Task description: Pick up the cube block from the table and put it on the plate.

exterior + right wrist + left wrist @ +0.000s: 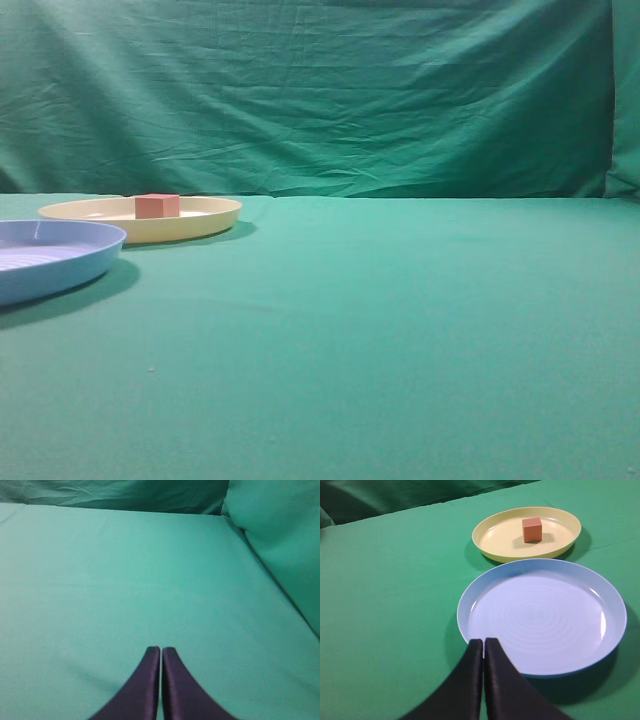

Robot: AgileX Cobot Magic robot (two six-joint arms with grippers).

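Two round dishes rest on the green tabletop (400, 330), which fills most of every view. Largest is the light blue plate (542, 617), lower centre of the left wrist frame, empty. Behind it, upper right of that frame, lies the pale yellow plate (495, 535), just beside the blue one but apart from it. Smallest is the cube block (532, 529), sitting flat inside the yellow plate, right of its centre. It appears rigid, light and matte; two opposite side faces would offer a secure hold. Left gripper (483, 642) hovers over the blue plate's near rim, fingers pressed together, holding nothing. Right gripper (161, 650), over bare cloth, likewise closed and empty.
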